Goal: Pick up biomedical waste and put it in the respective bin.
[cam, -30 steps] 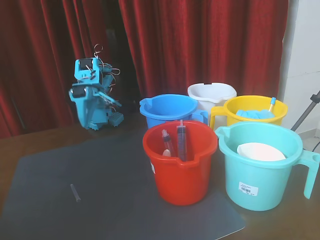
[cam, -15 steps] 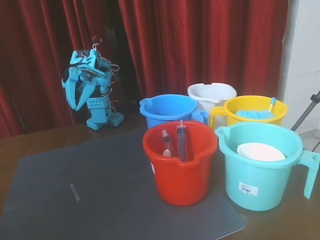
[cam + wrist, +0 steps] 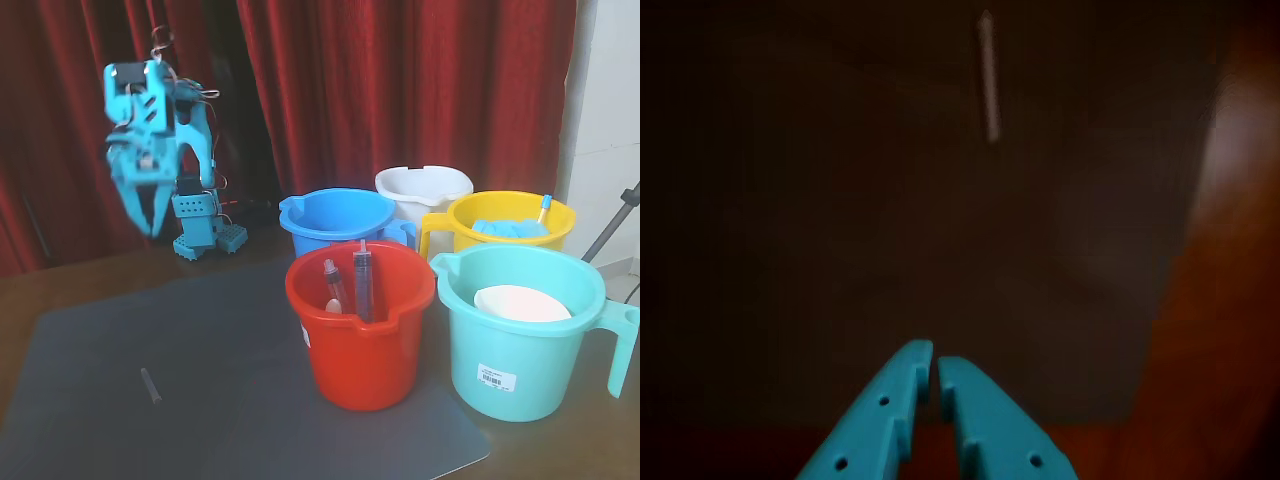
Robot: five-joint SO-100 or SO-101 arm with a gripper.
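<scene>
Fixed view: the turquoise arm [image 3: 160,130] stands at the back left of the desk [image 3: 60,285], in front of a red curtain [image 3: 400,90]. It is raised high and bent over, with the end effector [image 3: 150,225] pointing down, held in the air well above the grey mat [image 3: 250,390]. Its fingers sit close together and nothing is between them. The biomedical waste [image 3: 151,385], a small thin tube, lies flat on the mat near its front left part, well apart from the end effector and from the bins. Bins cluster at the right: red bin [image 3: 362,330] holding two syringes [image 3: 362,282] with dark fluid, blue bin [image 3: 335,222], white bin [image 3: 424,190], yellow bin [image 3: 510,225], teal bin [image 3: 525,335].

Wrist view: dim. Both turquoise fingers of the end effector [image 3: 935,365] enter from the bottom edge, tips nearly touching, only a thin slit between them, empty. The tube [image 3: 988,75] shows as a pale streak near the top, lying on the dark mat [image 3: 890,250], far from the fingertips. Brown desk [image 3: 1230,300] shows at the right
</scene>
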